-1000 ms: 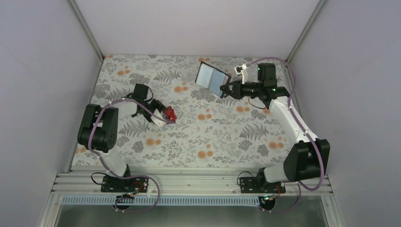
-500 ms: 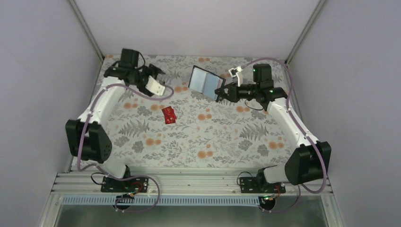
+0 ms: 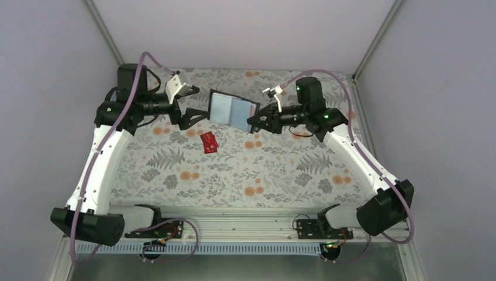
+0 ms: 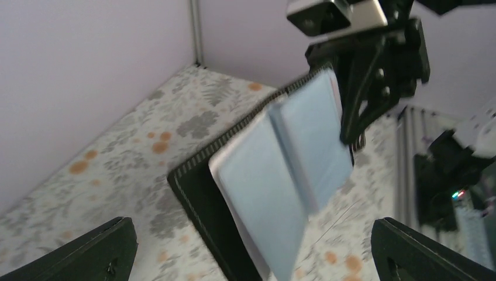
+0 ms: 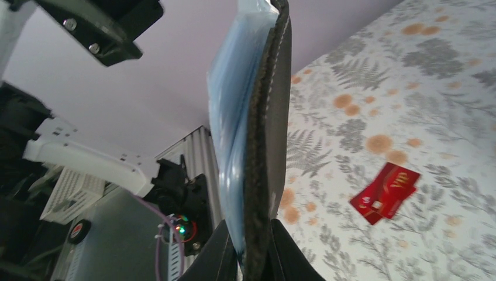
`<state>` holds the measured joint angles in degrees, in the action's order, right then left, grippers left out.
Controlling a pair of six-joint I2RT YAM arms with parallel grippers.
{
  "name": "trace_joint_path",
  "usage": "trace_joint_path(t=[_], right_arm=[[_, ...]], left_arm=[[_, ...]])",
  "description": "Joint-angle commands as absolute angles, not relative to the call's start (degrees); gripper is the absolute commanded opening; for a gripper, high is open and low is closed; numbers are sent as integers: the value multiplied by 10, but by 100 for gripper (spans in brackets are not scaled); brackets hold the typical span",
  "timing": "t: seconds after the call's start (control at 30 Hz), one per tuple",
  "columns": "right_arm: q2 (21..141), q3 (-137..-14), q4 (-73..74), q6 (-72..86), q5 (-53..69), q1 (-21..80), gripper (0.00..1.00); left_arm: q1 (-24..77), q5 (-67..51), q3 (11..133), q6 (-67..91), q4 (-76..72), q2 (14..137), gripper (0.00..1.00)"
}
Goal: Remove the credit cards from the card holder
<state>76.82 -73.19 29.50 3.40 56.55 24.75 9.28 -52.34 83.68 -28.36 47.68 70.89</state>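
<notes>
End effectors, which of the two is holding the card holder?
The right end effector, shut on the edge of the open card holder. The left end effector stands wide open and empty, facing it.

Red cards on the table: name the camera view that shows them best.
Right wrist: the red cards appear large enough to show two overlapping, with pale markings. Top external shows the cards only as a small red patch. Left wrist shows none, just the open card holder.

R gripper [image 3: 255, 123] pinches the open card holder [image 3: 233, 110] up, blue inside showing; L gripper [image 3: 199, 103] gapes wide just beside it. Red credit cards [image 3: 209, 141] lie on the floral table [image 3: 263, 170] nearby.
</notes>
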Motion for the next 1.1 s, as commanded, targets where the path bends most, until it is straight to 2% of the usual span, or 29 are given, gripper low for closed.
trace_joint_path(t=[0.0, 0.13, 0.23, 0.27, 0.3, 0.37, 0.4, 0.43, 0.5, 0.57, 0.63, 0.8, 1.07], right_arm=[[744, -753, 272, 36, 585, 288, 4], [750, -757, 260, 49, 563, 299, 4], [761, -766, 259, 50, 561, 305, 4], [763, -768, 259, 47, 563, 308, 4], [762, -769, 258, 43, 563, 309, 4], [763, -767, 256, 38, 562, 311, 4], [763, -765, 255, 37, 559, 310, 5], [764, -765, 255, 36, 558, 310, 6], [762, -763, 253, 33, 556, 311, 13], [753, -758, 247, 29, 539, 311, 26], [736, -748, 241, 19, 513, 310, 34], [730, -735, 227, 16, 481, 309, 39], [697, -722, 258, -54, 508, 309, 64]], left_arm=[[107, -585, 802, -142, 427, 719, 100], [125, -622, 746, -141, 373, 695, 100], [130, -648, 746, -144, 370, 697, 98], [131, -651, 752, -147, 377, 699, 87], [131, -654, 760, -150, 385, 703, 70], [131, -665, 764, -152, 396, 706, 29], [131, -671, 762, -145, 397, 706, 14], [131, -676, 757, -135, 397, 705, 4], [130, -686, 751, -139, 409, 698, 3], [130, -687, 754, -160, 426, 693, 2], [131, -695, 766, -178, 443, 691, 2], [131, -738, 804, -198, 475, 704, 2], [130, -735, 818, -251, 512, 714, 2]])
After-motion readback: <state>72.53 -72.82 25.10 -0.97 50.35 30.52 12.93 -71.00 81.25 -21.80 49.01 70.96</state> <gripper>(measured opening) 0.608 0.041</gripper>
